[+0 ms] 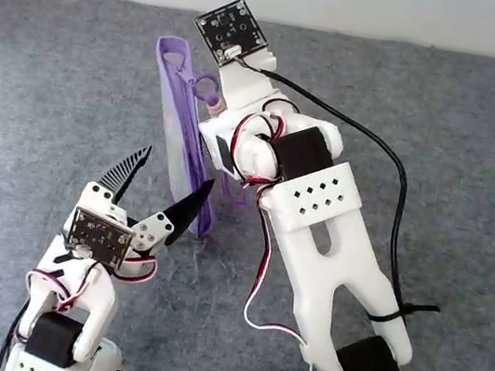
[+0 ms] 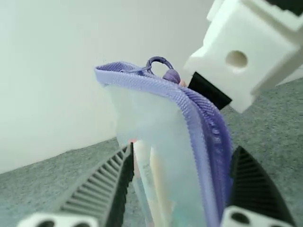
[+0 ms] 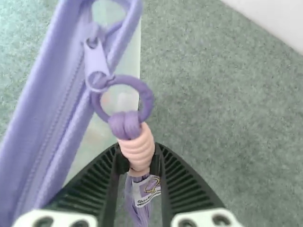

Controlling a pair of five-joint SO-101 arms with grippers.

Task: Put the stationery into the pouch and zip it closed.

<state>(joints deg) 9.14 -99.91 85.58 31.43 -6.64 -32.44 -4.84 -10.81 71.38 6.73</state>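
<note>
**A:** Where is the pouch (image 1: 180, 137) relative to the left claw (image 1: 179, 167)?

**B:** It hangs above the grey table (image 1: 447, 114) with the zip side towards the right claw. Its near end sits right between that claw's fingers. The claw is spread wide. The ribbed finger (image 2: 111, 189) is on the clear-walled side and the plain black finger (image 2: 251, 184) is on the purple zip side. From the wrist view I can't say whether either finger actually touches the pouch.

**A:** And the right claw (image 3: 137, 151)?

**B:** It is pressed together at the pouch's far end, pinching the pull charm (image 3: 137, 144), a pink coiled bead, between its fingertips. A purple tassel (image 3: 138, 208) with a small label hangs back between the fingers. Just beyond the tips is the purple ring (image 3: 124, 97), which links to the slider (image 3: 94, 54).

**A:** Where is the stationery (image 2: 147, 175)?

**B:** It is inside the pouch, visible through the clear wall just beside the left claw's ribbed finger. I see a few pale sticks, and one shows a reddish end. They may be pens, but the plastic blurs them too much to be sure.

**A:** What about the zip?

**B:** The slider sits close to the pouch end farthest from the left claw. The purple teeth (image 3: 61, 123) running from it back alongside the right claw look joined. In the high view the right arm (image 1: 321, 254) reaches along the zip side, and its claw is tucked under the camera board (image 1: 233, 28).
</note>
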